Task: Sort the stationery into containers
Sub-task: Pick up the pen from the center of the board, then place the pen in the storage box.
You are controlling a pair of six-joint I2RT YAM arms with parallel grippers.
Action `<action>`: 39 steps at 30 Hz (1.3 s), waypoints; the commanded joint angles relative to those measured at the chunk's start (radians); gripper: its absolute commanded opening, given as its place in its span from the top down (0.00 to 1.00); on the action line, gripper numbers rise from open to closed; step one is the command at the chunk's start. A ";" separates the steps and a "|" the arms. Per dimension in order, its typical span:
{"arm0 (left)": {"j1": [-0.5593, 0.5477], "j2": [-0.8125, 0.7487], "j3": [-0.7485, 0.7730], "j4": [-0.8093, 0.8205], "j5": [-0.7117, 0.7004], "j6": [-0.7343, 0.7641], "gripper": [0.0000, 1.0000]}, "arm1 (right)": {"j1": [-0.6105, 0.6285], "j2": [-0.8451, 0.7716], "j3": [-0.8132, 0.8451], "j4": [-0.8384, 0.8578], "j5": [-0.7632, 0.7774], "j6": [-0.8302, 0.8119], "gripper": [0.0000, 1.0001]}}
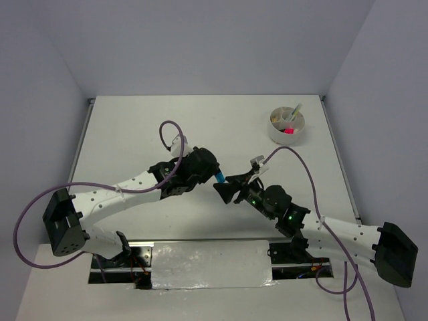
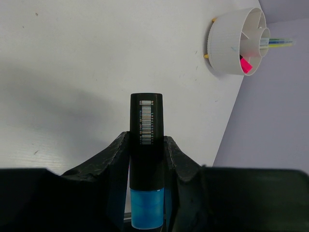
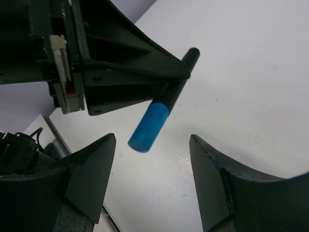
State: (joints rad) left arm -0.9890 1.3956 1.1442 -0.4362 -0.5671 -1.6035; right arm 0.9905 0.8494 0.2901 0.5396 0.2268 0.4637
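My left fingers [image 2: 121,147] squeeze a blue-and-black highlighter [image 2: 146,126] by its black part, up off the desk [image 1: 134,127]. My right fingers [image 3: 94,166] are open, one on each side of its blue end, not touching it. The white bowl [image 1: 275,130] stands well apart, at the far right. A pink highlighter [image 1: 289,131] sits in one part of it. Thin pens [image 1: 295,110] stick out of another.
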 commanded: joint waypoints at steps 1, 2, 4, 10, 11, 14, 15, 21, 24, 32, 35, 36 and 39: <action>-0.005 -0.040 -0.003 0.024 -0.004 0.030 1.00 | 0.002 -0.039 0.000 0.112 -0.026 -0.045 0.29; -0.005 -0.041 0.000 0.014 -0.004 0.028 1.00 | 0.002 -0.044 0.003 0.105 -0.020 -0.042 0.28; -0.005 -0.044 -0.001 0.024 -0.001 0.037 1.00 | 0.002 -0.038 0.029 0.062 0.015 -0.019 0.28; -0.005 -0.052 -0.017 0.040 0.013 0.033 1.00 | 0.002 0.028 0.089 0.010 0.069 0.012 0.34; -0.005 -0.055 -0.018 0.042 0.010 0.031 1.00 | 0.002 0.036 0.098 0.002 0.074 0.019 0.36; -0.005 -0.063 -0.018 0.040 0.007 0.033 1.00 | 0.000 0.045 0.092 0.036 0.066 0.027 0.39; -0.005 -0.063 -0.021 0.042 0.007 0.037 1.00 | 0.003 0.042 0.087 0.046 0.066 0.029 0.42; -0.005 -0.081 -0.046 0.047 0.010 0.024 1.00 | 0.002 0.063 0.124 0.011 0.089 0.038 0.64; -0.005 -0.084 -0.050 0.053 0.012 0.022 1.00 | 0.002 0.077 0.130 0.014 0.095 0.056 0.70; -0.007 -0.092 -0.064 0.053 0.016 0.019 1.00 | 0.000 0.106 0.164 -0.012 0.118 0.073 1.00; -0.005 -0.104 -0.081 0.057 -0.005 0.051 1.00 | -0.001 0.077 0.194 -0.117 0.152 0.078 1.00; -0.004 -0.107 -0.089 0.060 -0.016 0.065 0.94 | -0.001 0.067 0.210 -0.166 0.160 0.081 1.00; 0.007 -0.118 -0.089 0.060 -0.046 0.100 0.26 | -0.009 0.051 0.290 -0.372 0.198 0.119 1.00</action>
State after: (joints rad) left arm -0.9825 1.3193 1.0702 -0.3595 -0.5999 -1.5604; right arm 0.9951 0.9386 0.4747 0.3180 0.3115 0.5583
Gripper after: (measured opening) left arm 0.482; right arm 0.290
